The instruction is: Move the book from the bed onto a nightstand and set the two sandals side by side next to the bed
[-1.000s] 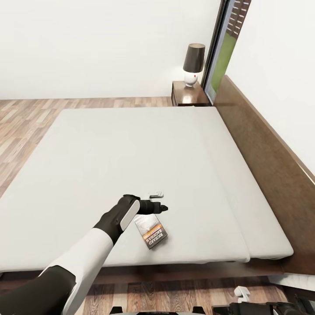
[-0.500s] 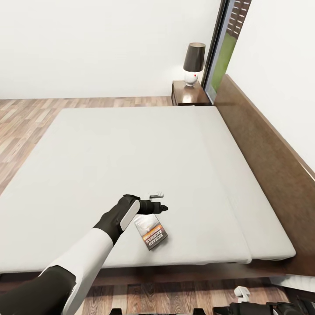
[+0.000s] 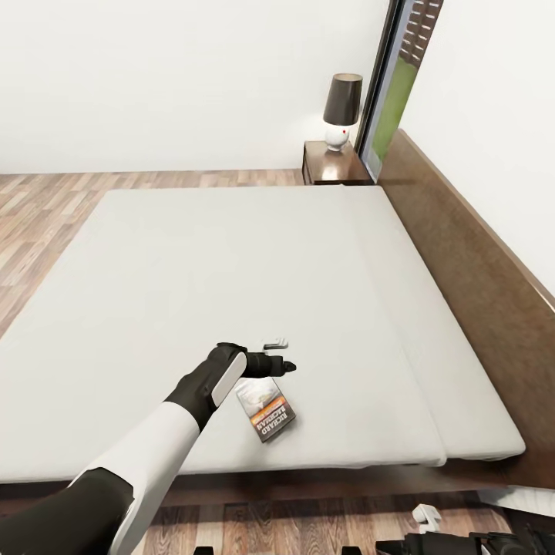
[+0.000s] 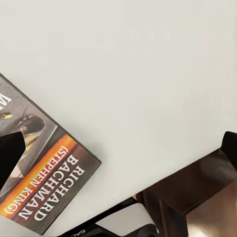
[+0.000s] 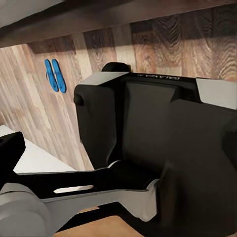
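Observation:
The book (image 3: 266, 412), dark grey with an orange band, lies flat on the grey mattress of the bed (image 3: 231, 262) near its front edge. My left gripper (image 3: 277, 354) hovers open just past the book's far end, nothing between its fingers. In the left wrist view the book (image 4: 44, 182) shows beside one dark fingertip (image 4: 10, 153), with the lettering "Richard Bachman" readable. The nightstand (image 3: 333, 166) stands at the bed's far corner by the headboard. The two blue sandals (image 5: 54, 75) lie side by side on the wood floor. My right gripper (image 5: 118, 148) hangs low by the robot base, its fingers wide apart.
A dark-shaded lamp (image 3: 341, 108) stands on the nightstand. The brown headboard (image 3: 478, 285) runs along the bed's right side, with a tall window (image 3: 397, 77) behind it. Wood floor (image 3: 46, 208) lies left of the bed. The robot's dark base (image 5: 163, 138) is close to the right gripper.
The head view has shifted slightly, so the bed's near right corner sits a little further right. My left arm and the book have not moved.

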Available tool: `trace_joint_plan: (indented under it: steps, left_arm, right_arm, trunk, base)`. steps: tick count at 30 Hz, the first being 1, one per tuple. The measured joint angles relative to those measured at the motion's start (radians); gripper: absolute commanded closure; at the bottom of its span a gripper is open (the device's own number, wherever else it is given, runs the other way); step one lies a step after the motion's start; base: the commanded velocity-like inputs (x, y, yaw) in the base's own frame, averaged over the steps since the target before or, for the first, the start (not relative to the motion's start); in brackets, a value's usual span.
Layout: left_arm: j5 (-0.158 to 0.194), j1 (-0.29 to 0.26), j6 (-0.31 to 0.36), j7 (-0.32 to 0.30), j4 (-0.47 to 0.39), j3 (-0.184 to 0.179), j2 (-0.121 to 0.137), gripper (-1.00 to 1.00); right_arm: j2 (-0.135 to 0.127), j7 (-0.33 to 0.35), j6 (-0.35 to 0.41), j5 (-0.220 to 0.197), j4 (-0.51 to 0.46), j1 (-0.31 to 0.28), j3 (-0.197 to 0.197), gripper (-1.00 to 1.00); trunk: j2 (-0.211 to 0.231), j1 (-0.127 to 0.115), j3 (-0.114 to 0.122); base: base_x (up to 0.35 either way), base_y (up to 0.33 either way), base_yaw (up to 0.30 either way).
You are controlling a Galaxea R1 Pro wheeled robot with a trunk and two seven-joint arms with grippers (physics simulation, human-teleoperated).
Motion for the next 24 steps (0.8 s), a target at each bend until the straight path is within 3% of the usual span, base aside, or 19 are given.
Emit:
trace_joint_plan:
  steps: [24]
  left_arm:
    - [0.000, 0.000, 0.000, 0.000, 0.000, 0.000, 0.000, -1.00]
  right_arm:
    - [0.000, 0.000, 0.000, 0.001, 0.000, 0.000, 0.000, -1.00]
  trunk:
    - [-0.168, 0.092, -0.075]
  base:
    - [0.000, 0.000, 0.000]
